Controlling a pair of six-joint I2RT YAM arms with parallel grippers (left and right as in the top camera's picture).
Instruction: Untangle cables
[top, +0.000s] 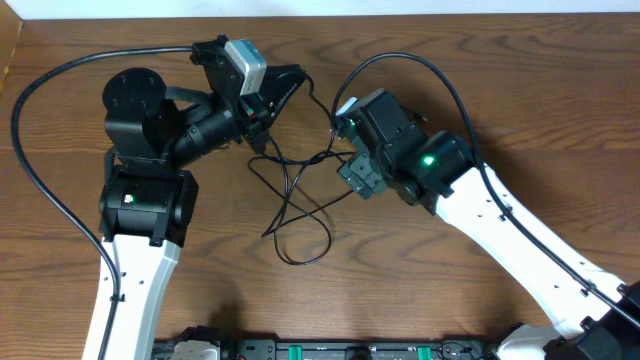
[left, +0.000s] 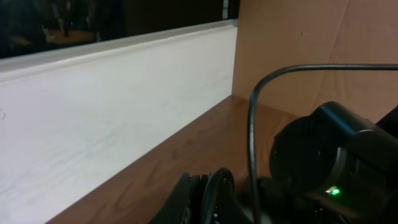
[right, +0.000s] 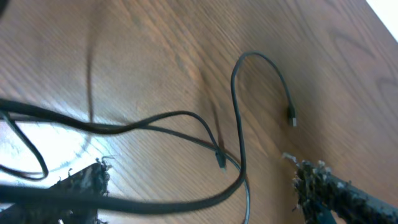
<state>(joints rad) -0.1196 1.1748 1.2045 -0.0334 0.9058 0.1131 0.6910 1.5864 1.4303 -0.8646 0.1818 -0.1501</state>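
Your cables (top: 300, 205) lie in a loose black tangle on the wooden counter (top: 420, 290), in the middle between the two arms, with loops trailing toward the near edge and strands running up toward both claws. From overhead, your left claw (top: 268, 118) is tipped over on its side near the far edge of the counter, its dark fingers pointing toward the tangle's upper strands; you cannot tell from this view whether it is clenched or released, or whether it has a strand. The left wrist view does not help: it looks along the counter at a white wall panel (left: 112, 118), with only the right arm's dark body (left: 336, 155), a thick black lead (left: 261, 124) and the left claw's own dark fingertips in view. Your right claw (top: 358, 178) sits just beside the tangle's right side. In the right wrist view its two worn fingertips (right: 329, 186) stand well apart, so it is released, with cable strands (right: 186, 121) crossing the counter between and beyond them and a small plug end (right: 292, 118) lying free off to the right.
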